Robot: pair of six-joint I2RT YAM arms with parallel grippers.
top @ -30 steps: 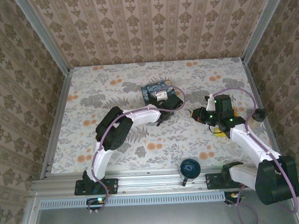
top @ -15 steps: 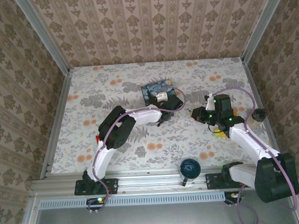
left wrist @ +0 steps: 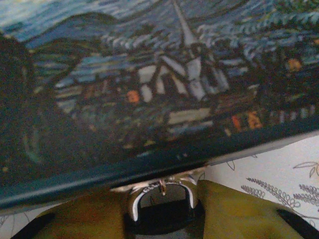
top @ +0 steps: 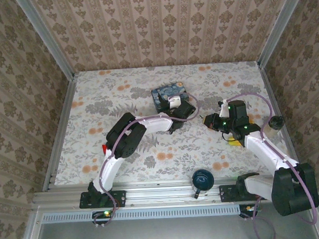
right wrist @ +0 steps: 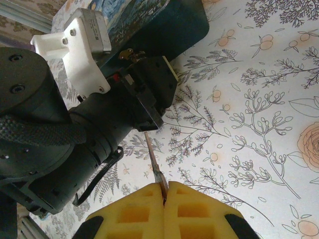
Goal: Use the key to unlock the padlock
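The padlock (left wrist: pixel 162 204), tiny and dark with a silvery shackle, hangs at the front edge of the painted tin (left wrist: pixel 149 84). My left gripper (left wrist: pixel 162 214) has its olive pads (left wrist: pixel 239 209) pressed to both sides of the padlock's body. From above, the left gripper (top: pixel 183 111) sits against the near right corner of the tin (top: pixel 166 94). My right gripper (right wrist: pixel 164 191) is shut on the key (right wrist: pixel 155 162). The thin blade points up at the left arm's black wrist (right wrist: pixel 75 134), a short gap away. From above, the right gripper (top: pixel 209 121) is just right of the left one.
A dark blue mug (top: pixel 202 179) stands at the near edge between the arm bases. A small yellow object (top: pixel 233 142) lies under the right arm and a red one (top: pixel 104 149) by the left arm. Walls close in the floral table (top: pixel 121 84).
My left gripper's jaws have closed in on the padlock and the arm has edged toward the tin. The right gripper, still holding the key, has barely shifted.
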